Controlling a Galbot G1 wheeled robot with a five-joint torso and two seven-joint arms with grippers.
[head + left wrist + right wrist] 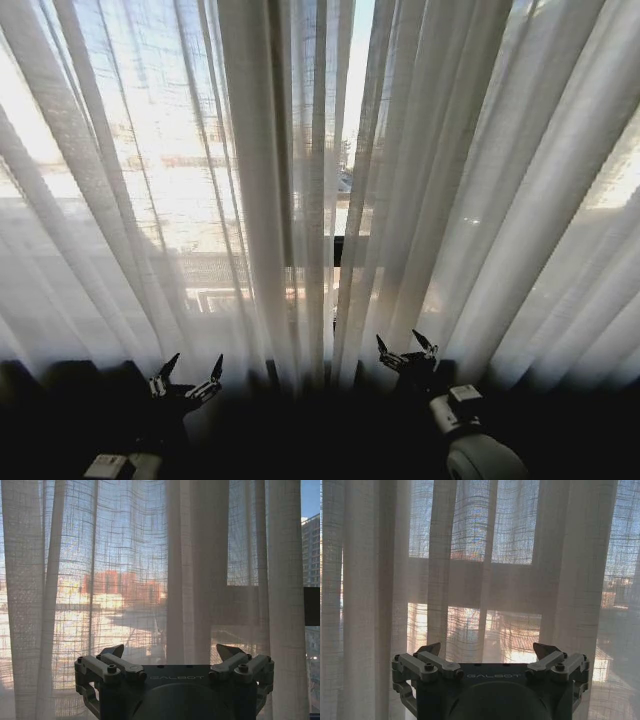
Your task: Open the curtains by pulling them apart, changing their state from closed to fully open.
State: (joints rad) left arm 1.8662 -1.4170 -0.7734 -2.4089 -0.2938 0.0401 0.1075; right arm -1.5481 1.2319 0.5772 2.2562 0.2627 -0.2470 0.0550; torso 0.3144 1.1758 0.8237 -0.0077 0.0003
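The curtains hang shut across the window, the left panel [150, 200] and the right panel [480, 200] meeting in thick pleats near the middle, with a thin slit of sky between them. My left gripper [187, 375] is open, low in front of the left panel and apart from the fabric. My right gripper [406, 350] is open too, low in front of the right panel, close to the central pleats. In the left wrist view the open gripper [172, 652] faces the sheer cloth [130, 580]. The right wrist view has the open gripper [490, 650] before the pleats [470, 580].
A dark window frame bar [338, 250] shows through the slit and at the edge of the left wrist view [311, 605]. City buildings glow through the fabric. The area below the curtain hems is dark.
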